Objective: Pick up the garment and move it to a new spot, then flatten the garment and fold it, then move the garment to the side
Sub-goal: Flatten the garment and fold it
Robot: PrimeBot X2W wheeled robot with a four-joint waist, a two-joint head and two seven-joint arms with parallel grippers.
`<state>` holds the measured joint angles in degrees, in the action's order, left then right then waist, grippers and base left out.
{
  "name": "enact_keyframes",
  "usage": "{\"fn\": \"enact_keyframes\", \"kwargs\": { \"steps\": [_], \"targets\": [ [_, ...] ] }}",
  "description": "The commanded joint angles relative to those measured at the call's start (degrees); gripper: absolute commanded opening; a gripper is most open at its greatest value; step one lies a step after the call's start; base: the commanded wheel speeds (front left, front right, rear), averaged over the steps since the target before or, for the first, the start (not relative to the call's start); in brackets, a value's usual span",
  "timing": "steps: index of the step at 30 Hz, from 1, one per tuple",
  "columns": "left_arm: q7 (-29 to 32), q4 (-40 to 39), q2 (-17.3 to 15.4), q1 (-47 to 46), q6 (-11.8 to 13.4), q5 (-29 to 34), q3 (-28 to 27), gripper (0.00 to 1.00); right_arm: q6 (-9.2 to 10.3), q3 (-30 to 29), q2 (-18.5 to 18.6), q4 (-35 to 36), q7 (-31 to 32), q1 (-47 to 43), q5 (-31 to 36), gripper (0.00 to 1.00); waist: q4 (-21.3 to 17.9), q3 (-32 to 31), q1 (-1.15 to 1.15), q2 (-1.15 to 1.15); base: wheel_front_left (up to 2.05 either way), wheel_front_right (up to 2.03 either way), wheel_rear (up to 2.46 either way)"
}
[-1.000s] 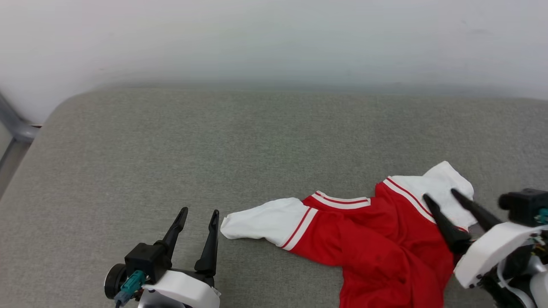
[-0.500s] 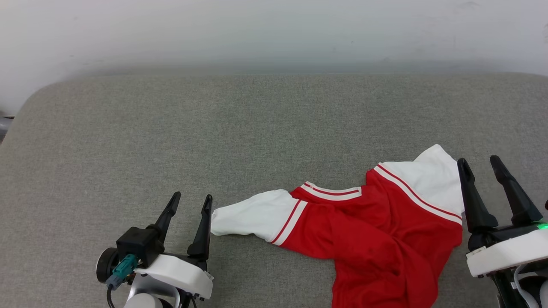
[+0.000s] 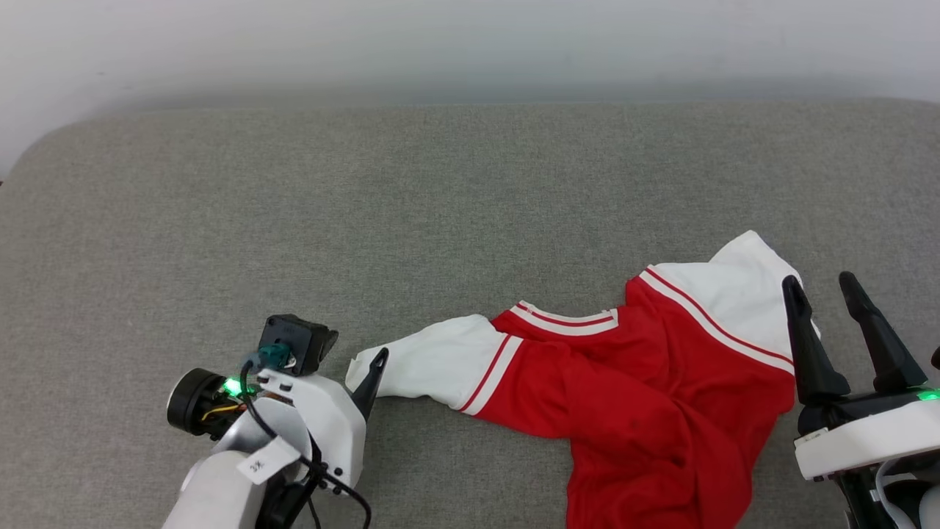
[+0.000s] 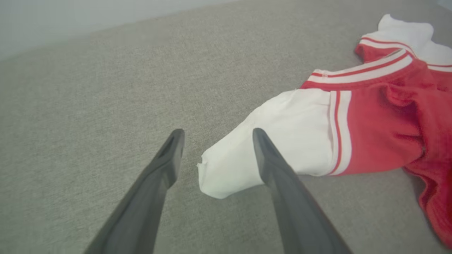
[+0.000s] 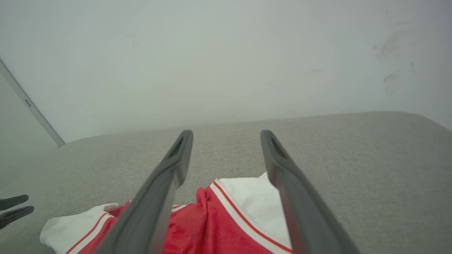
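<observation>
A: In the head view, where did the shirt (image 3: 646,397) lie?

B: Crumpled on the grey cushion (image 3: 440,220), over to the robot's right, with its red body running off the bottom of the view. One white sleeve (image 3: 433,364) stretched out to the left. The other sleeve (image 3: 742,294) lay higher up on the right.

A: And the grippers?

B: The left gripper (image 3: 352,356) sat at the tip of the sleeve. One dark finger showed just beside the cuff, and the second was hidden behind the wrist. The right gripper (image 3: 819,283) stood at the shirt's right edge with its jaws spread wide and nothing between them. Its inner finger crossed the edge of the other sleeve.

A: What did the left wrist view add?

B: Both fingers (image 4: 155,187) stood well apart and held nothing. The cuff end lay in the gap between them — the finger on that view's right overlapped the white cloth, and the other stood over bare cushion. I could not tell whether either finger touched the cloth.

A: And the right wrist view?

B: Its fingers (image 5: 166,190) were spread wide too, empty, and pointed toward the pale wall (image 5: 212,63). The red body and the striped other sleeve lay low between them, near their roots — beneath the fingers, not gripped. The first sleeve reached toward the lower left, and the left gripper's tips showed at that view's left edge, near it.
</observation>
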<state>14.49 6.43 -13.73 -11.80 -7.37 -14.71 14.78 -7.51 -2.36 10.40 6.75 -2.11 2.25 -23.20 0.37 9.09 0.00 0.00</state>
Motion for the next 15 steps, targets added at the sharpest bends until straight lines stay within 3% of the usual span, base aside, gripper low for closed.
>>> {"fn": "enact_keyframes", "kwargs": {
  "steps": [1, 6, 15],
  "targets": [
    [3.69, -0.75, -0.64, -0.63, -0.01, -0.91, 0.40, 1.00, 0.04, 0.07, -0.30, 0.32, 0.01, 0.05, -0.12, 1.00, -0.55, 0.67, 0.00, 0.00, 0.00, 0.00, 0.00],
    [15.48, -1.98, -3.09, -0.73, 1.30, -0.98, 1.03, 1.00, 0.04, 0.32, -0.73, 0.50, -0.20, 0.79, -0.09, 1.00, -1.74, 2.80, 0.00, 0.00, 0.00, 0.00, 0.00],
    [14.68, 1.97, -3.81, -2.65, 4.97, 1.33, 0.22, 1.00, 0.04, 0.44, -0.79, -0.39, -0.84, 2.09, -0.63, 1.00, -2.81, 6.23, 0.00, 0.00, 0.00, 0.00, 0.00]
  ]
}}
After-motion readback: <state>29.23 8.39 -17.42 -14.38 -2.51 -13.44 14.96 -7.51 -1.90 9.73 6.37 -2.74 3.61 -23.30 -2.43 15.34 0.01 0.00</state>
